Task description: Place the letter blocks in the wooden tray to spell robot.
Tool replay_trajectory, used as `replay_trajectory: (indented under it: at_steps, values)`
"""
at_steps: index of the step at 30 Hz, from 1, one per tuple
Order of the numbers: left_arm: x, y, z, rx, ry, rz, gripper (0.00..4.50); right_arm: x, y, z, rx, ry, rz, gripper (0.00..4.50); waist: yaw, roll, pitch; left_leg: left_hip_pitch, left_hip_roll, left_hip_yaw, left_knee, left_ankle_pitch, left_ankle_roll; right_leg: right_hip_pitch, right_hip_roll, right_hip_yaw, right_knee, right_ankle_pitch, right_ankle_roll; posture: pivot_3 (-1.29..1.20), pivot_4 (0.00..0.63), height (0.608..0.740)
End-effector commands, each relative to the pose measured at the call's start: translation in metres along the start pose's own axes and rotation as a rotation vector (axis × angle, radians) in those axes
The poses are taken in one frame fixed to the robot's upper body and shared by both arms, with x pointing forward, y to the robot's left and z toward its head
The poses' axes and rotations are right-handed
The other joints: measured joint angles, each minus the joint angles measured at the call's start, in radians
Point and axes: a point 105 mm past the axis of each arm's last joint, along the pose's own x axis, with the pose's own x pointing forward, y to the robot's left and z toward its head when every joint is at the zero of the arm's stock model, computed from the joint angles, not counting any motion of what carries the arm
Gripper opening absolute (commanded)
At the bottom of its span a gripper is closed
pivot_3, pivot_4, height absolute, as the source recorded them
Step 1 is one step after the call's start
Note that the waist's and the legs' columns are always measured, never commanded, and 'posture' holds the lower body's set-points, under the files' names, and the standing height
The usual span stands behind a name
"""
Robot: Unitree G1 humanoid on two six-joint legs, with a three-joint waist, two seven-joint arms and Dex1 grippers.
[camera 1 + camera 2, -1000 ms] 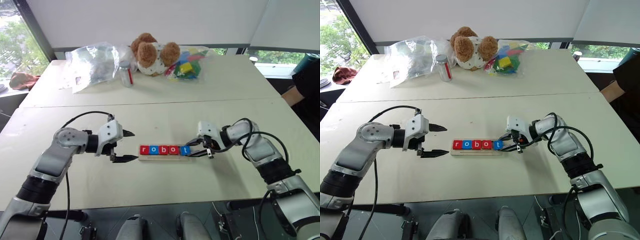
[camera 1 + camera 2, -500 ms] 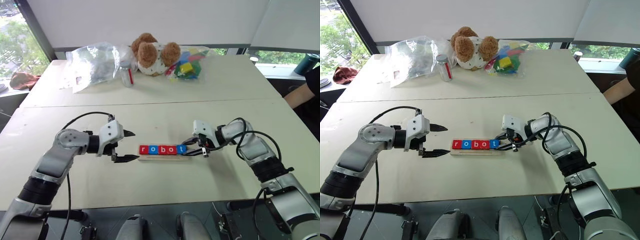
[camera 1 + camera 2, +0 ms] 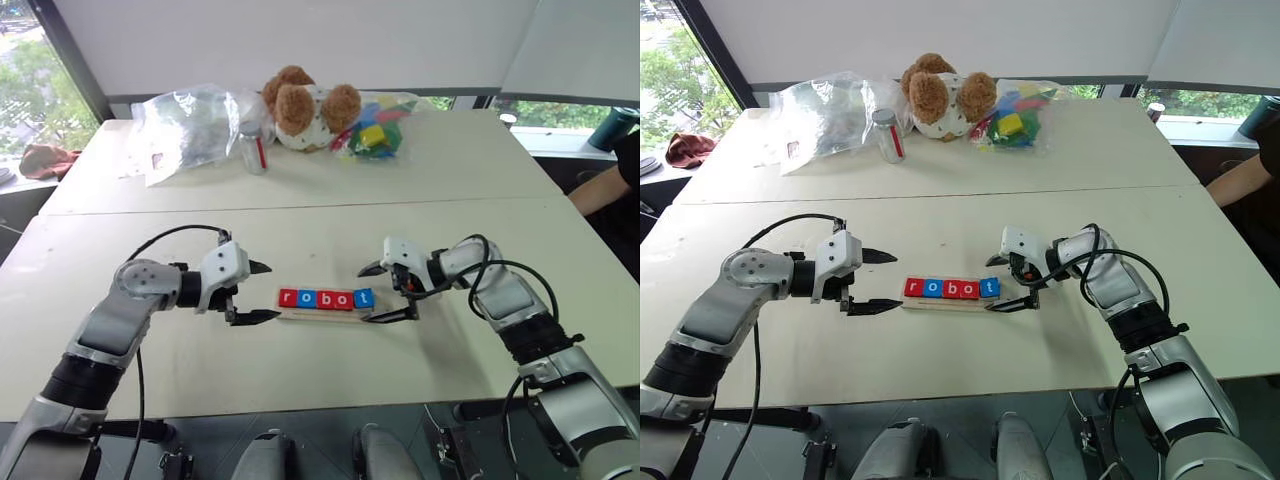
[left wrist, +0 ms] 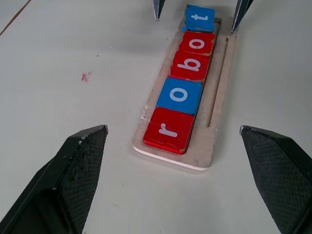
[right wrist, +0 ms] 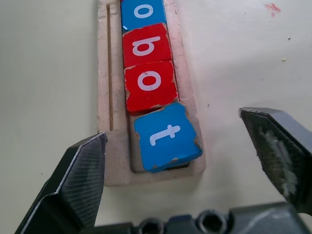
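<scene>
Step in hand: with all five small flat square red and blue letter blocks (image 3: 326,298) in place, we judge only retreat remains; we lift clear without brushing the crooked blue t block (image 5: 166,137).
Tray: long pale-wood tray (image 4: 220,102), low rim, mid-table near the front edge.
Grippers: right gripper (image 3: 388,292) and left gripper (image 3: 256,292) both spread wide, empty.
Textures: chipped tile edges.

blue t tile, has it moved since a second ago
Yes. The blue t tile has slid left along the wooden tray, closing up against the red o tile; it hung off the tray's right end before. The right gripper now stands open around it.
</scene>
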Motion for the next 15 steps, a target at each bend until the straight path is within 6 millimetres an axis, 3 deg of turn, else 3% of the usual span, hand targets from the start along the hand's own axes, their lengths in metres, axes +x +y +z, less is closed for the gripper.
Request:
replay_trajectory:
  at_steps: [1, 6, 15]
  values:
    - [-0.001, 0.003, 0.009, 0.043, -0.016, 0.006, 4.50, -0.013, -0.007, 0.020, -0.051, -0.052, -0.048, 4.46, 0.000, 0.000, 0.000, 0.000, 0.000, 0.000, 0.000, 0.000, 0.000, 0.000, 0.000, 0.000, 0.000, 0.000, 0.000, 0.00, 0.150, 0.740]
    - [0.000, 0.005, 0.009, 0.045, -0.018, 0.005, 4.50, -0.019, -0.004, 0.027, -0.019, -0.090, -0.062, 4.46, 0.001, 0.000, 0.000, 0.000, 0.000, 0.000, 0.000, 0.000, 0.000, 0.000, 0.000, 0.000, 0.000, 0.000, 0.000, 0.00, 0.150, 0.740]
    - [0.003, 0.007, 0.011, 0.053, -0.026, -0.001, 4.50, -0.015, 0.008, 0.009, 0.038, -0.045, -0.044, 4.46, 0.000, 0.000, 0.000, 0.000, 0.000, 0.000, 0.000, 0.000, 0.000, 0.000, 0.000, 0.000, 0.000, 0.000, 0.000, 0.00, 0.150, 0.740]
